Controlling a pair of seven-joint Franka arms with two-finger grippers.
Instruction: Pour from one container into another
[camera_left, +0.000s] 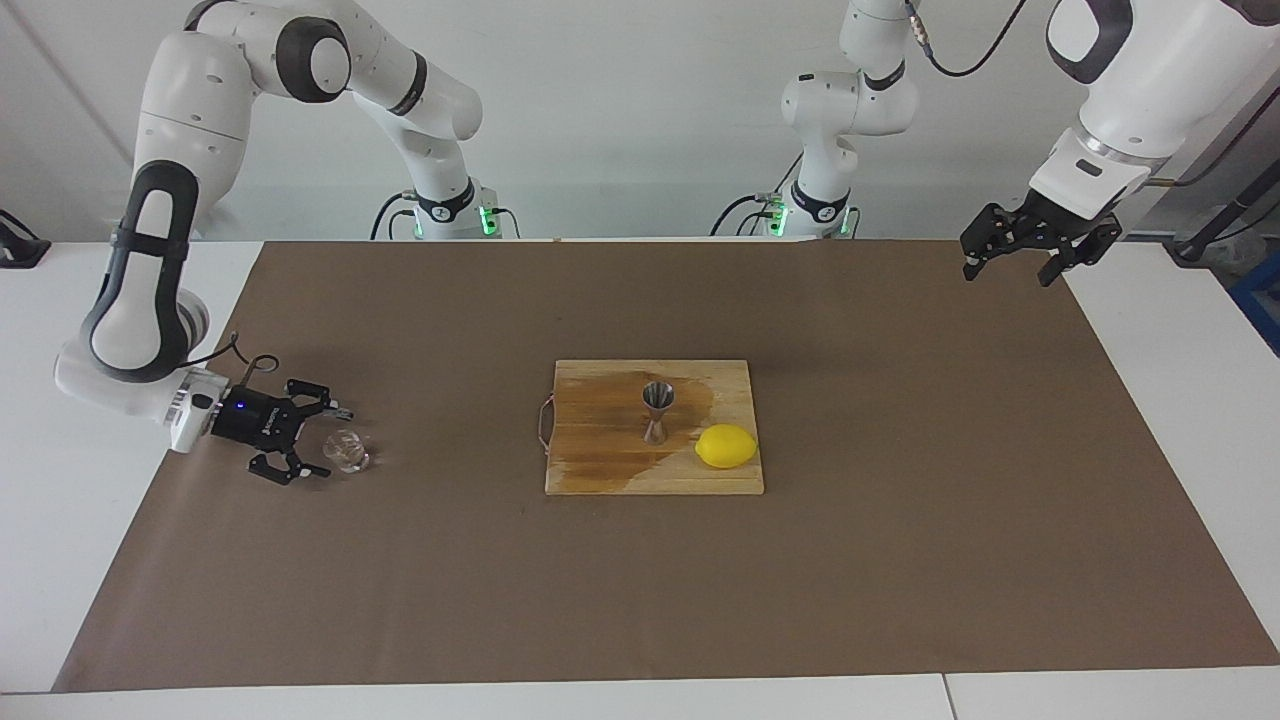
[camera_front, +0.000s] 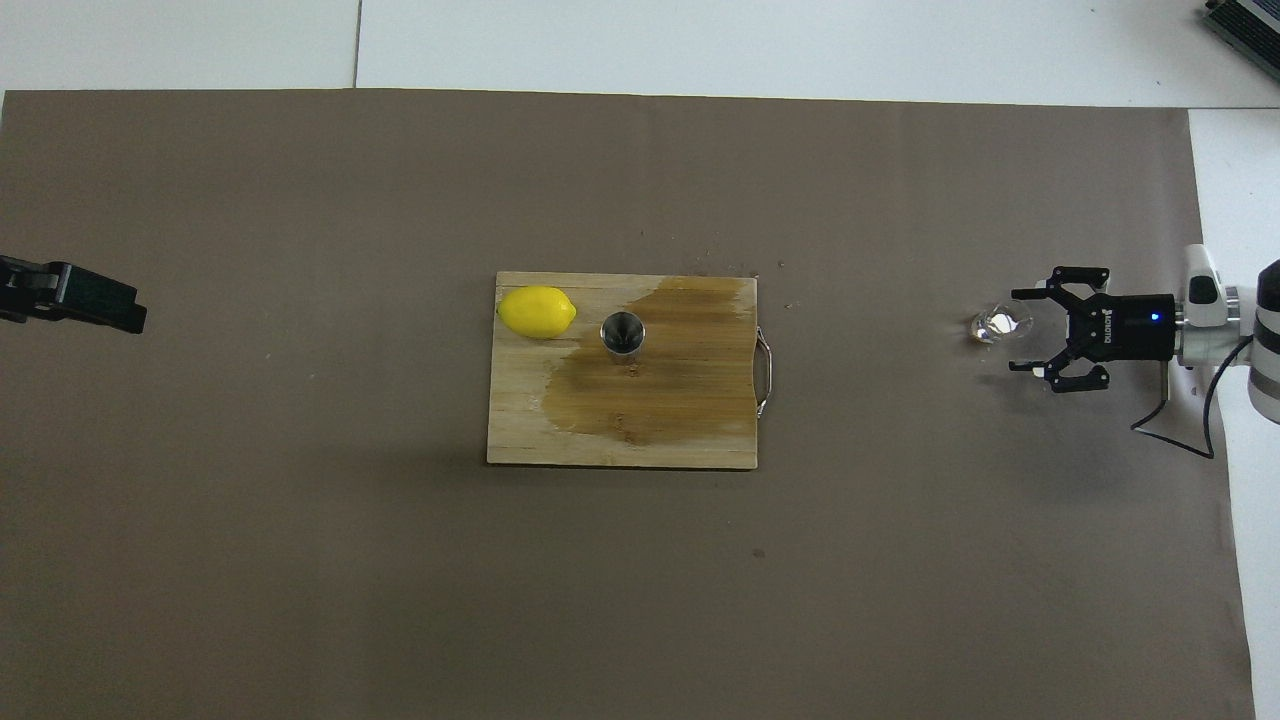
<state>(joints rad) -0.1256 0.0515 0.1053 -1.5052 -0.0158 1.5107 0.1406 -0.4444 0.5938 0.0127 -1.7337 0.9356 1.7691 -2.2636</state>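
Note:
The tiny clear glass cup (camera_left: 346, 450) (camera_front: 998, 323) stands on the brown mat toward the right arm's end of the table. My right gripper (camera_left: 330, 443) (camera_front: 1014, 331) is low and slants down beside it, open, its fingertips reaching either side of the cup's edge without closing on it. The silver hourglass jigger (camera_left: 657, 410) (camera_front: 622, 332) stands upright on the wooden cutting board (camera_left: 600, 470) (camera_front: 520, 430) in the middle of the mat. My left gripper (camera_left: 1008, 268) (camera_front: 125, 308) hangs open and empty, high over the mat's edge at the left arm's end.
A yellow lemon (camera_left: 726, 446) (camera_front: 537, 311) rests on the board beside the jigger, toward the left arm's end. A dark wet stain (camera_front: 660, 380) covers much of the board. The brown mat (camera_left: 640, 580) spreads over most of the white table.

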